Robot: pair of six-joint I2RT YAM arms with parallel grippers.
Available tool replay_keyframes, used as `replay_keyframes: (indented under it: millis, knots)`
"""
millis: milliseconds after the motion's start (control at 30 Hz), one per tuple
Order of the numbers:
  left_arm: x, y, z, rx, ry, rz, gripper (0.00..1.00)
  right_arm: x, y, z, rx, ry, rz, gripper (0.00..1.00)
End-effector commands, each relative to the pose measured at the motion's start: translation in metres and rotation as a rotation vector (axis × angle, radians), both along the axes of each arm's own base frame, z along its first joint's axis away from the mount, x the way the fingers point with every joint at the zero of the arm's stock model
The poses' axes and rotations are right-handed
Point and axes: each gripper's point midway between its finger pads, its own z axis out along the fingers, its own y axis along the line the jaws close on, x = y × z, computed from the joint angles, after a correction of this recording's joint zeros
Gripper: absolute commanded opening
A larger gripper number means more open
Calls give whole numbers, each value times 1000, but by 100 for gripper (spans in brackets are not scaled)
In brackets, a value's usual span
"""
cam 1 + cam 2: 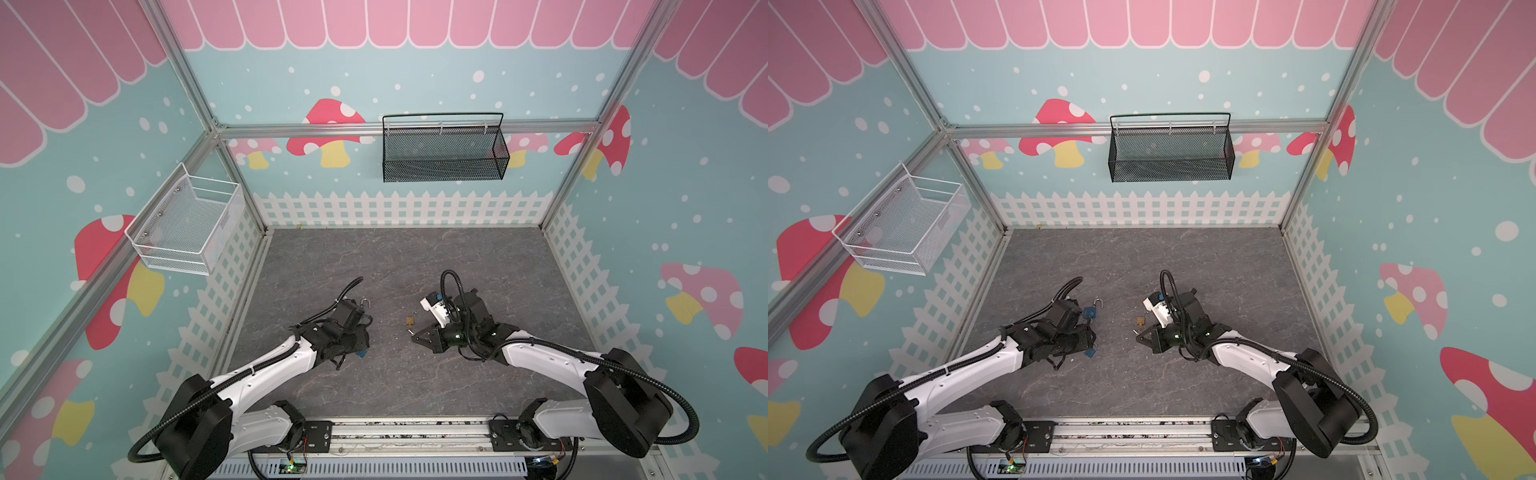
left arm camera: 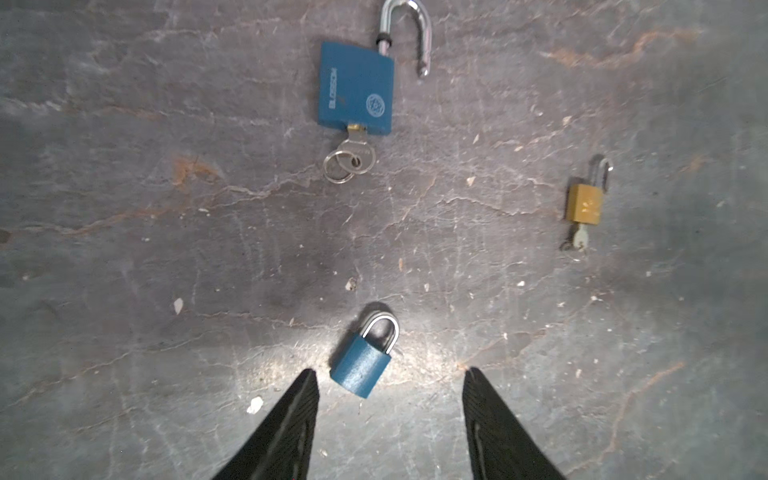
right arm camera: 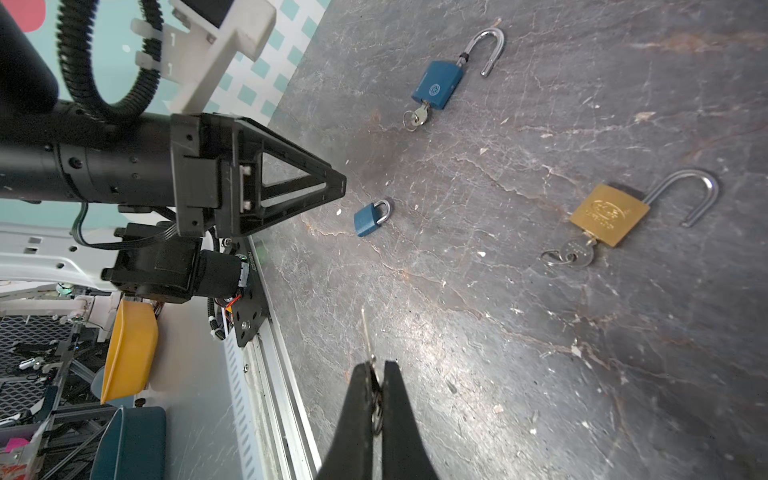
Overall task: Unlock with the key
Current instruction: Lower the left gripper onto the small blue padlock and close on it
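Over the small blue padlock (image 2: pixel 360 365), the left tool (image 2: pixel 388 371) hovers, jaws apart.

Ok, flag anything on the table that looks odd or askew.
Only the small blue padlock stands out: it lies askew and shut, with nothing in its keyhole. The large blue padlock and brass padlock both lie unlocked. The right gripper pinches a key.

Two blue padlocks (image 3: pixel 436 85) (image 3: pixel 368 220), one brass padlock (image 3: pixel 609 214), three keys (image 3: pixel 415 116) (image 3: pixel 575 251) (image 3: pixel 365 328), two baskets (image 1: pixel 442 153) (image 1: pixel 187 224)

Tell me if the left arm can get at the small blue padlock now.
Probably yes: the left gripper stands open, and the small blue padlock lies on the table just before its fingers, nothing between.
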Motion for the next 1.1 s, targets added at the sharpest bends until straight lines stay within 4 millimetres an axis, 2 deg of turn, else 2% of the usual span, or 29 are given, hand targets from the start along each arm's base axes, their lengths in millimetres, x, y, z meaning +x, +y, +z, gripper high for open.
replay_keyframes:
  millis: [0, 300, 433, 833, 967, 1067]
  knots:
    - [-2, 7, -11, 93, 18, -10, 56, 5, 5, 14, 57, -63, -12, 0]
    - [1, -5, -33, 132, 70, -56, 56, 4, 11, 11, 57, -50, 30, 0]
    - [1, -13, -34, 149, 65, -89, 56, 1, 13, 9, 66, -40, 54, 0]
    - [-10, -18, -45, 199, 106, -80, 54, 2, 13, 7, 63, -22, 47, 0]
    - [-13, -17, -48, 205, 119, -53, 43, 3, 13, 11, 70, -31, 45, 0]
    - [-13, -15, -49, 219, 119, -40, 43, 3, 12, 13, 72, -37, 40, 0]
